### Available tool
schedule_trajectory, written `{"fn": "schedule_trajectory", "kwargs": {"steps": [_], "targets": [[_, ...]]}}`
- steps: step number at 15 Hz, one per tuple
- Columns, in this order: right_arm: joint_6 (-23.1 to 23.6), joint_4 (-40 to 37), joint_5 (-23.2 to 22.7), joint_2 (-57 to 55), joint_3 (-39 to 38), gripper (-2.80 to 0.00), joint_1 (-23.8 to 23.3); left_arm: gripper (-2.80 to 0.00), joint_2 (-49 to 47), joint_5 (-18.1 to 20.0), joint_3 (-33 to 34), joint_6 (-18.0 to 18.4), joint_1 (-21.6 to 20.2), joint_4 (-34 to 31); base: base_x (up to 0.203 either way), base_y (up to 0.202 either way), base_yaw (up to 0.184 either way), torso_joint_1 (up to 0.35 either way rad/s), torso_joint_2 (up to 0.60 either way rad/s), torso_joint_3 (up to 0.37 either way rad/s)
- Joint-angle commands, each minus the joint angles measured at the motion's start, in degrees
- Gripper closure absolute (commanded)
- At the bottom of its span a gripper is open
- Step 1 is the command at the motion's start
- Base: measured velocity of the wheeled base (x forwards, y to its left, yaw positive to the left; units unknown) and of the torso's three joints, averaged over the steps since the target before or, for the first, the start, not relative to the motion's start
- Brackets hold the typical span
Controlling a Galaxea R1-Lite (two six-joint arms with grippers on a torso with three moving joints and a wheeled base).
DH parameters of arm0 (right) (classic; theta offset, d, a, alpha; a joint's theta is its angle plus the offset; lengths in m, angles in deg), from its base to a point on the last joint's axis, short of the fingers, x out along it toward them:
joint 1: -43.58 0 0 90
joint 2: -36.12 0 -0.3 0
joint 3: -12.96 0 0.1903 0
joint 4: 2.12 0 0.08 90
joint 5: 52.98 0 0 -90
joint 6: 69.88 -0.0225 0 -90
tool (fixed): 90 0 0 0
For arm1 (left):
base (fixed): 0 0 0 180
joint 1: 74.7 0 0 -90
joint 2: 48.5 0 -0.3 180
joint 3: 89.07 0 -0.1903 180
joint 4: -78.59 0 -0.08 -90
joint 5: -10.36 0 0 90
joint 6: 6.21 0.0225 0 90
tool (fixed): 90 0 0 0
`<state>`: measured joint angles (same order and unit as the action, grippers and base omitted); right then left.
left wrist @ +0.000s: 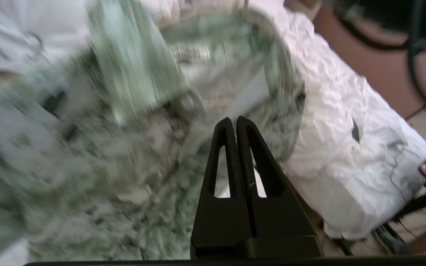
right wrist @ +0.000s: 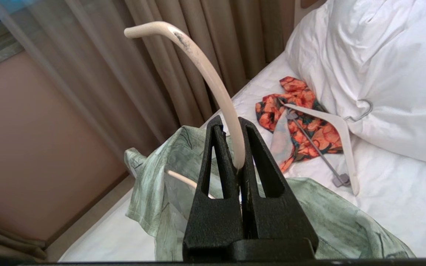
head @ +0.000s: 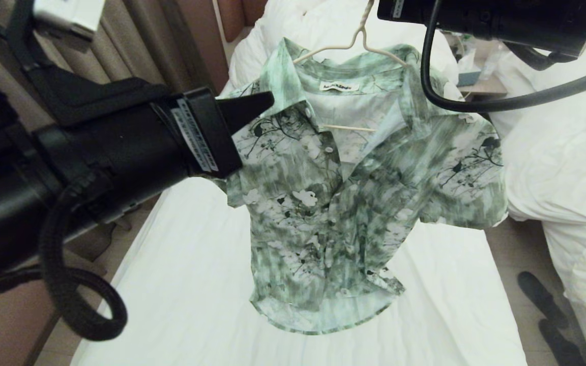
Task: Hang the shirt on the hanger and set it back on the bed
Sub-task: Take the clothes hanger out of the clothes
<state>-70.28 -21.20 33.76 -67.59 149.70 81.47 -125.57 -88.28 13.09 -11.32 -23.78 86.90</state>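
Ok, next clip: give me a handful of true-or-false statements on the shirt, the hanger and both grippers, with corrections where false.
1. The right gripper is shut on the hook of the cream wire hanger. True.
2. The green floral shirt lies folded flat on the bed. False: it hangs on the hanger, held up above the sheet.
3. The left gripper is shut and holds nothing. True.
4. The shirt is buttoned up to the collar. False: the collar lies open, showing the neck label.
5. An orange floral garment lies by the pillow under a white hanger. True.
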Motion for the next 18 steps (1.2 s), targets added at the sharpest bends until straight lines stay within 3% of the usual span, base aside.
{"fn": "schedule_trajectory", "kwargs": {"steps": [1, 2, 3, 5, 7, 10, 18], "targets": [[0.05, 0.02, 0.13, 0.09, 0.01, 0.00, 0.08, 0.00, -3.72, -0.24, 0.29, -0.62, 0.49, 0.37, 0.000, 0.000, 0.000, 0.000, 0.00, 0.000], [0.05, 0.10, 0.68, 0.09, 0.01, 0.00, 0.08, 0.00, -5.04, -0.65, 0.42, -0.79, 0.43, 0.66, 0.000, 0.000, 0.000, 0.000, 0.00, 0.000], [-0.04, 0.10, 0.89, 0.09, 0.01, 0.00, 0.08, -2.80, -6.62, -1.44, 0.53, -0.82, 0.41, 2.02, 0.000, 0.000, 0.000, 0.000, 0.00, 0.000], [-0.04, -0.07, 1.15, 0.00, -0.52, 0.00, 0.17, -2.80, -10.31, -4.50, 0.20, -0.54, 0.40, 6.14, 0.000, 0.000, 0.000, 0.000, 0.00, 0.000], [-0.04, -0.07, 1.80, -0.26, -0.61, 0.00, 0.45, -2.80, -14.06, -11.80, -1.67, -0.20, 0.47, 8.73, 0.000, 0.000, 0.000, 0.000, 0.00, 0.000], [0.04, 0.26, 4.23, -1.36, -0.70, 0.00, 1.97, -2.80, -14.76, -13.11, -2.54, -0.17, 0.84, 9.12, 0.000, 0.000, 0.000, 0.000, 0.00, 0.000], [0.05, 0.19, 5.55, -1.84, -1.48, 0.00, 5.52, -2.80, -15.31, -15.80, -4.34, -0.17, -1.32, 9.29, 0.000, 0.000, 0.000, 0.000, 0.00, 0.000]]}}
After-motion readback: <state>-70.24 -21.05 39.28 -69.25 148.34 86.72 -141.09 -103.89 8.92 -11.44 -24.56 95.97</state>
